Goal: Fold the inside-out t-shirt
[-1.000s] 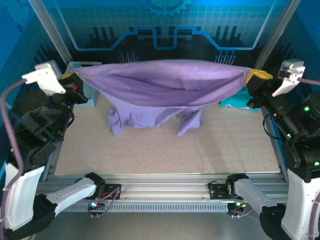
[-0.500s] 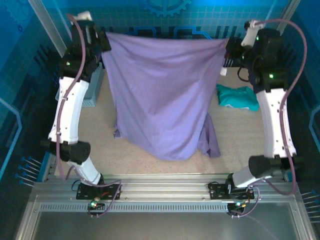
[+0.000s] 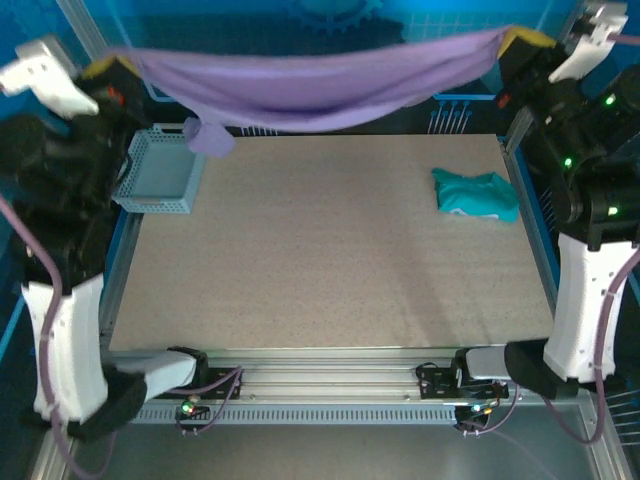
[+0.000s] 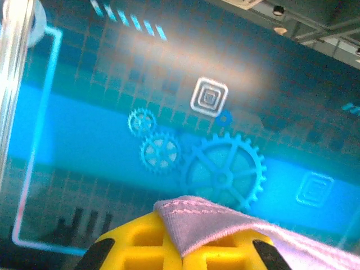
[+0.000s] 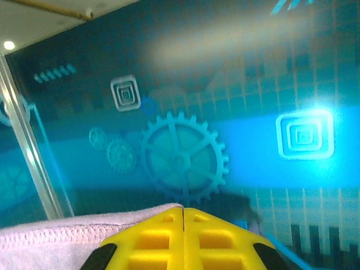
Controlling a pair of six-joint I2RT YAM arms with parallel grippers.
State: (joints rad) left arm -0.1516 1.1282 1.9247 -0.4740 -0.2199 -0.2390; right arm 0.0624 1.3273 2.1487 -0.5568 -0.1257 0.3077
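Nearest: bare worktop (image 3: pixel 330 260), teal garment (image 3: pixel 475 193) right, basket (image 3: pixel 158 172) left. Beyond, strung high along the far edge, clear of the surface: inside-out t-shirt (image 3: pixel 310 80), pinched by clamped left claw (image 3: pixel 127 63) and clamped right claw (image 3: pixel 520 40). Could slip from either thin pinch under this tension, or snag the basket with the dangling sleeve. Half a second back, hung curtain-like down to the worktop.

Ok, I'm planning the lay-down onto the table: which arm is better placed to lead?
Right, probably: the left gripper and right gripper both clamp the shirt, but a lump hangs near the basket at the left end, which could snag.
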